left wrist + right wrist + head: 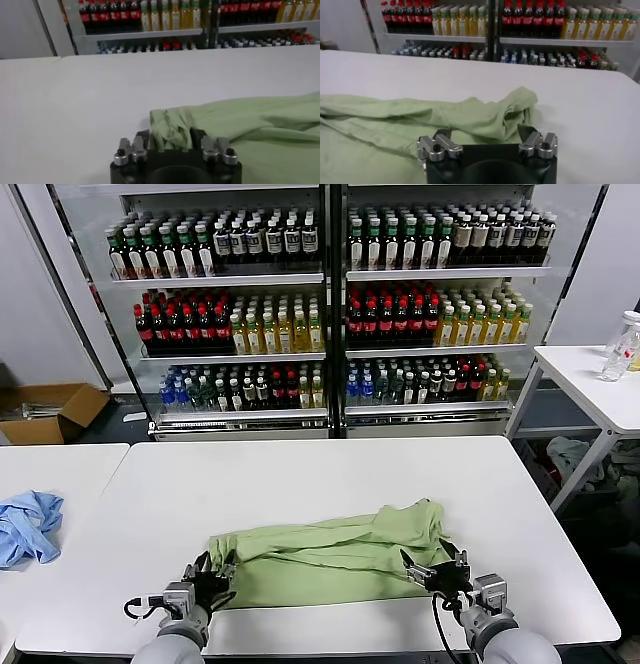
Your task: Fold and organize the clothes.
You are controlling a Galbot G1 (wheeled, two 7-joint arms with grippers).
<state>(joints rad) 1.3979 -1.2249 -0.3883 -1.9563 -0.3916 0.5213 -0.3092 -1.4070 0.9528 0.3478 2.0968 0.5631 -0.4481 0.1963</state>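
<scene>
Both pairs of jaws stand spread at the near hem of the shirt point(335, 556), which lies partly folded across the near half of the table point(330, 474). In my left gripper point(212, 572) a bunched corner sits between the fingers, though I cannot tell it is pinched. My right gripper point(435, 572) is open, cloth bulging into the gap. I judge the shirt light, limp and prone to sag, so corners and hems are the places to grip.
</scene>
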